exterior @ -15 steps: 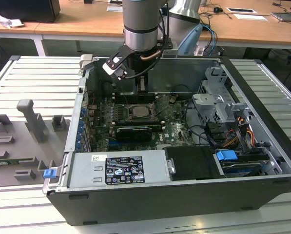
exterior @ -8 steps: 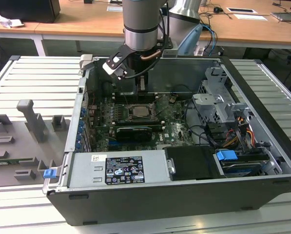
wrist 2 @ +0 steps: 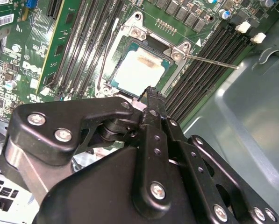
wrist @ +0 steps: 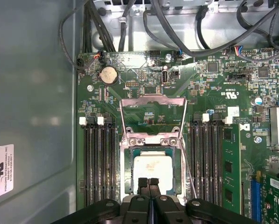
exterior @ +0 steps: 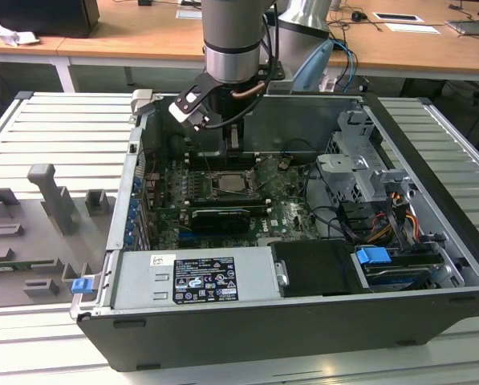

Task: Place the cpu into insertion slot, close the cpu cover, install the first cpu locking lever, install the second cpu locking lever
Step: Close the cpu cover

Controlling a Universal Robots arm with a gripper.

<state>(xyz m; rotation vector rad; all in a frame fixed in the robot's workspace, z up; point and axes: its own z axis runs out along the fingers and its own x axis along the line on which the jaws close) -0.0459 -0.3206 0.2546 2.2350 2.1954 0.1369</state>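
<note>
- At the exterior view's left, the worktop [exterior: 54, 120] carries grey fixtures [exterior: 54, 196]. The open computer case [exterior: 303, 321] lies at about 3 o'clock from them.
- In the exterior view, the insertion slot [exterior: 231, 184] lies at 6 o'clock from the gripper [exterior: 233, 160], close beneath it on the green board.
- The cpu [wrist: 151, 167] sits flat in that slot. It is square, so it has no long axis to line up.
- In both wrist views the gripper's two fingertips are pressed together with nothing between them. They are poised in the air above the cpu, clear of it.
- The cpu cover [wrist: 151, 100] is swung open off the cpu, on the far side of the slot from the fingertips. Its hinge line runs crosswise to the gripper's reach. I judge the cpu placed and the cover not yet closed.
- A thin locking lever [wrist 2: 209, 60] juts out over the memory slots [wrist 2: 209, 46], and looks unlatched.
- The drive cage [exterior: 359, 168] stands well apart, at 3 o'clock from the slot in the exterior view.
</note>
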